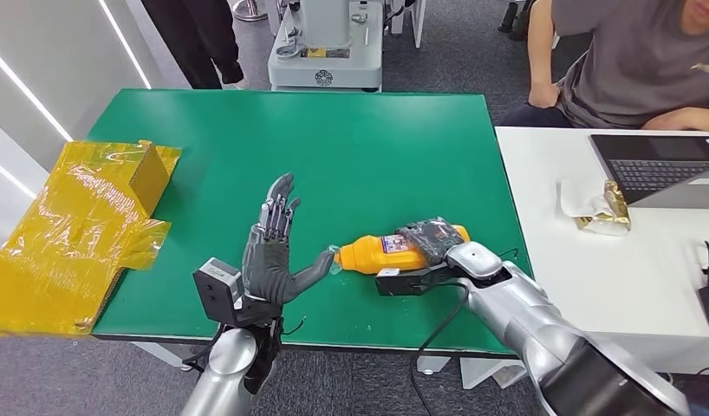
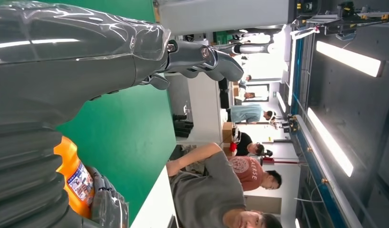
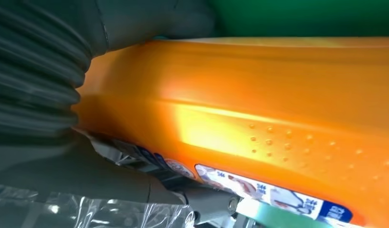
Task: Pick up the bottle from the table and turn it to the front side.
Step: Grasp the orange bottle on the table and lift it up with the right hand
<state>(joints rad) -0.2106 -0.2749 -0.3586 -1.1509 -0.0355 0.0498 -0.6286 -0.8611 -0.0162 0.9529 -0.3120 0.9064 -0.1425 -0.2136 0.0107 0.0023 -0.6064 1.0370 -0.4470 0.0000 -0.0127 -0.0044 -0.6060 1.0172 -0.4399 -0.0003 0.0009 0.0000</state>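
Big green-topped table (image 1: pixel 334 139) carrying everything, crinkly yellow film-wrapped cardboard box (image 1: pixel 82 234) off at the left edge. Orange plastic bottle (image 1: pixel 386 253) lying sideways near the front edge, wrapped in the right hand (image 1: pixel 433 243), probably ready for lifting. Left hand (image 1: pixel 277 251) upright, fingers spread, empty, thumb well above the cap, likely bracing for the turn.

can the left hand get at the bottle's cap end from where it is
Probably yes: the left hand is open with its thumb well above the cap end of the bottle, nothing between; the right hand covers only the body.
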